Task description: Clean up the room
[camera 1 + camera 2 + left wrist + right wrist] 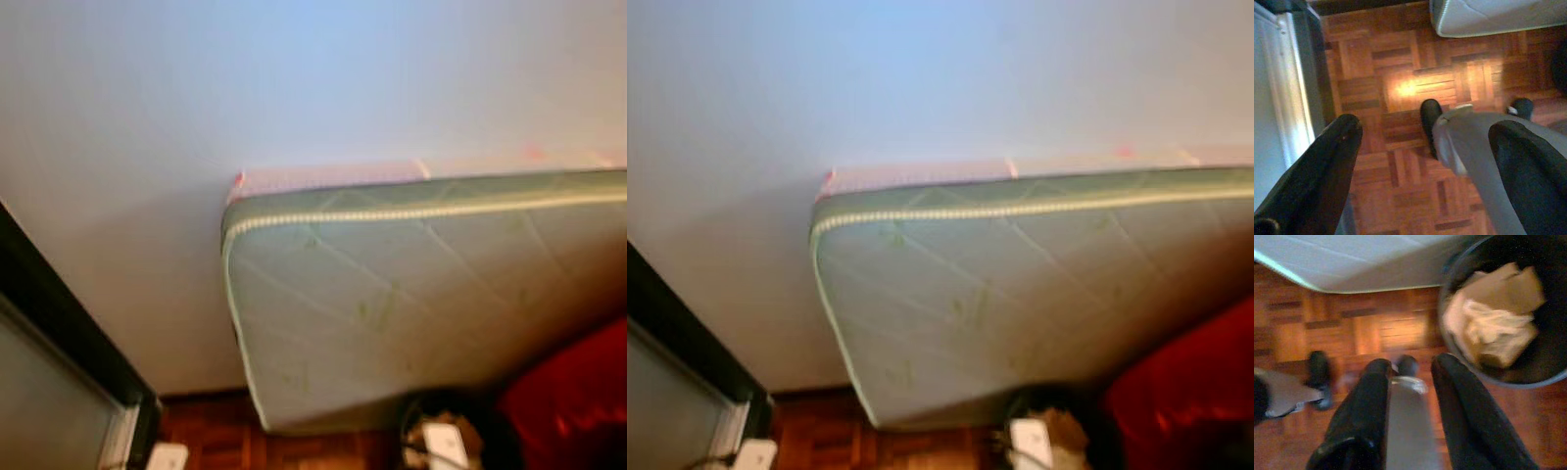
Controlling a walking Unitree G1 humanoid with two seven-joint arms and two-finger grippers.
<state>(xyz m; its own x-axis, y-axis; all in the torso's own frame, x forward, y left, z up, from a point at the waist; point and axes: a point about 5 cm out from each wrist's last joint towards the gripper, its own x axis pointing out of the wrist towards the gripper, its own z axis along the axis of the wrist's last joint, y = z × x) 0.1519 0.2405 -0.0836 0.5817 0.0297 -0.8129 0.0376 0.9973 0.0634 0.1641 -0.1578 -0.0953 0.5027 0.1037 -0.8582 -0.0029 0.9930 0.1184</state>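
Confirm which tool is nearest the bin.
The right tool: the dark bin of crumpled brown paper lies just beside it. The left tool hangs over parquet.

A pale green quilted mattress stands on edge against the plain white wall, with cream piping along its upper border and a strip of pink fabric showing above it; its lower corner meets a parquet floor of reddish-brown wood blocks, where a bright patch of light falls; a dark skirting board runs along the foot of the wall; on the left, a black-framed panel with a white inner frame rises from the floor; on the right, a red cloth mass lies just beside the mattress, blurred, its kind unclear.
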